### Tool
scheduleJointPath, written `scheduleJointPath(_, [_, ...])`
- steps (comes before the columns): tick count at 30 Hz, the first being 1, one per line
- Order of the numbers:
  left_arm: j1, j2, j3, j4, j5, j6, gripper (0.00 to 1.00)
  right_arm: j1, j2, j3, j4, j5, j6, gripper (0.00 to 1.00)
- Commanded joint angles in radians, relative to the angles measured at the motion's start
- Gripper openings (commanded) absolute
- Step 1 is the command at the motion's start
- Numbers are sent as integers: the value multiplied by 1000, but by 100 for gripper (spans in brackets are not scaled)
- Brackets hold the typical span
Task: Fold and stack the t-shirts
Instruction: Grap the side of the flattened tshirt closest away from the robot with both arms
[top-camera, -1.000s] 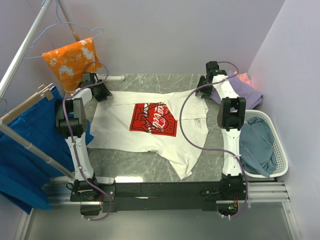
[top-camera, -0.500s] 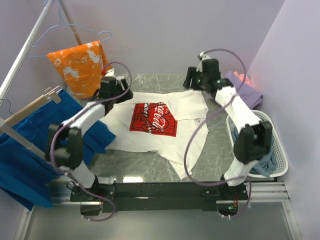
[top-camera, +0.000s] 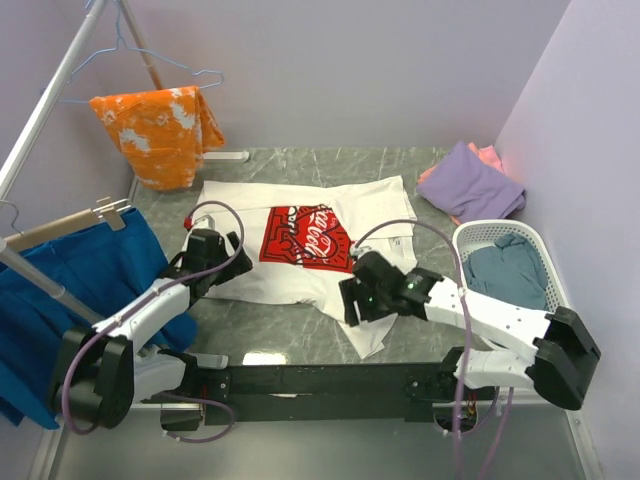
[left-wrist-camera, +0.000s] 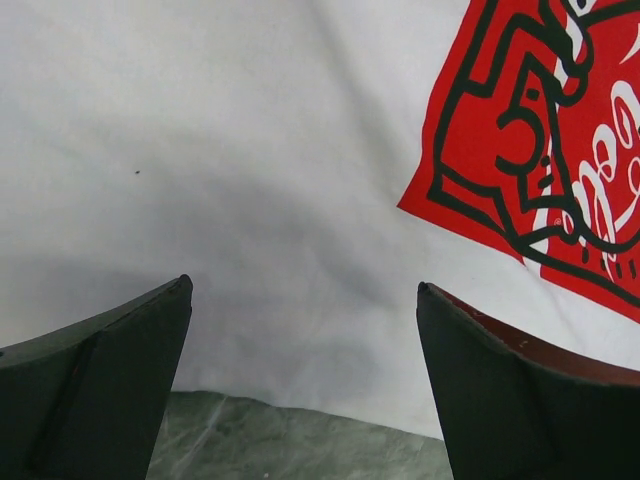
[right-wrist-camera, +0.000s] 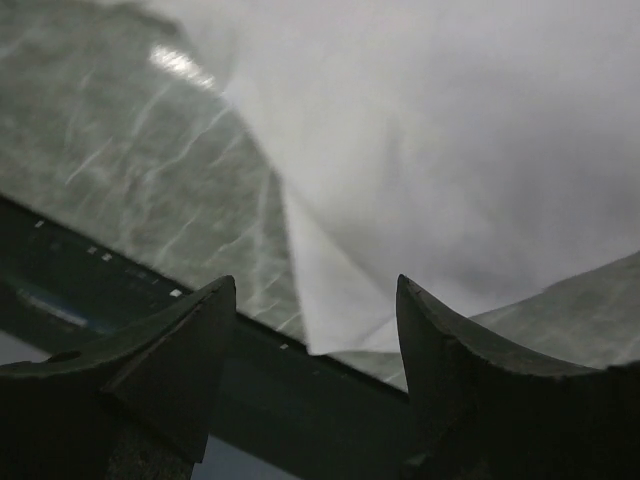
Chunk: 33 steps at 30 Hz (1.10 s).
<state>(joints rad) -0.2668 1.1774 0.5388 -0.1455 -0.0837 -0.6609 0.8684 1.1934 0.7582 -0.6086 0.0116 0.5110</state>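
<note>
Grey marble tabletop (top-camera: 330, 165) carries the white cloth t-shirt with red square print (top-camera: 240, 215), spread flat mid-frame; left gripper (left-wrist-camera: 300, 290) and right gripper (right-wrist-camera: 315, 285), both released, straddle its lower edges, likely for pinching a fold.

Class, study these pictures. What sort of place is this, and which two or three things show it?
Probably a robotics lab cell for laundry folding: two robot arms bolted at the edge of a table, a white t-shirt spread on it, and a clothes rack and laundry basket beside it.
</note>
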Motion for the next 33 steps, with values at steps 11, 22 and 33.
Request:
scheduleJointPath(11, [-9,-118,-97,-34,-54,-80,99,495,238,82,-166,264,396,72])
scheduleJointPath(22, [-9,-93,-77,-42,-79,-63,99,512,455,133,-220,400,406,69])
scheduleJointPath(33, [-9,-73,-66,-40,-71,-49,99,463,424,84,-218,432,452,56])
